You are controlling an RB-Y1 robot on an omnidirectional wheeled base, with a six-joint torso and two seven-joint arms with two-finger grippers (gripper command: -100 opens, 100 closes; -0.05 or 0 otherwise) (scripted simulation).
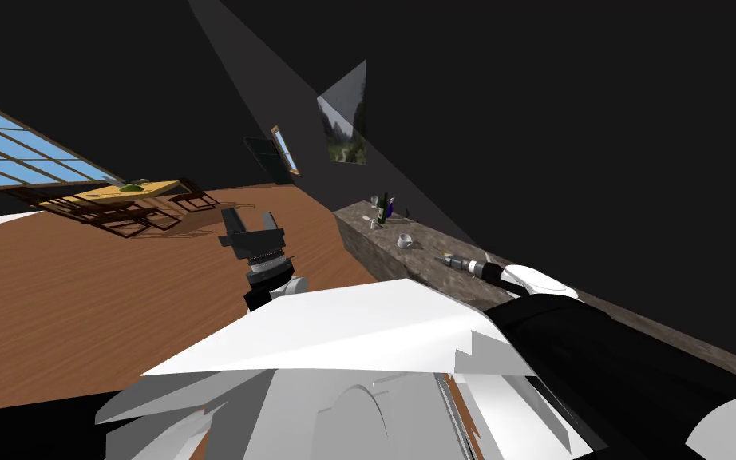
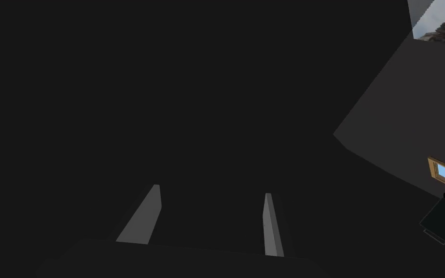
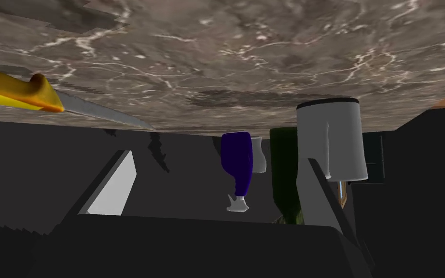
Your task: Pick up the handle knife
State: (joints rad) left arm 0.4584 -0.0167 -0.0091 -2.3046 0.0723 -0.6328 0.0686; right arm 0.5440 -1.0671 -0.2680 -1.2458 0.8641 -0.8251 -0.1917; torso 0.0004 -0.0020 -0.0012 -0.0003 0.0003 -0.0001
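Note:
The knife has a yellow-orange handle and a grey serrated blade. It lies flat on the marbled brown counter. My right gripper hovers close over the counter, open, with nothing between its fingers. The knife sits off to the side, past one finger and apart from it. In the head view my right gripper reaches over the counter on the right. My left gripper is raised over the wooden floor, open and empty; the left wrist view shows its open fingers.
A grey cup, a dark blue bottle and a green bottle stand on the counter beyond the right gripper. A white cup stands farther along the counter. A yellow table with chairs stands far off by the window.

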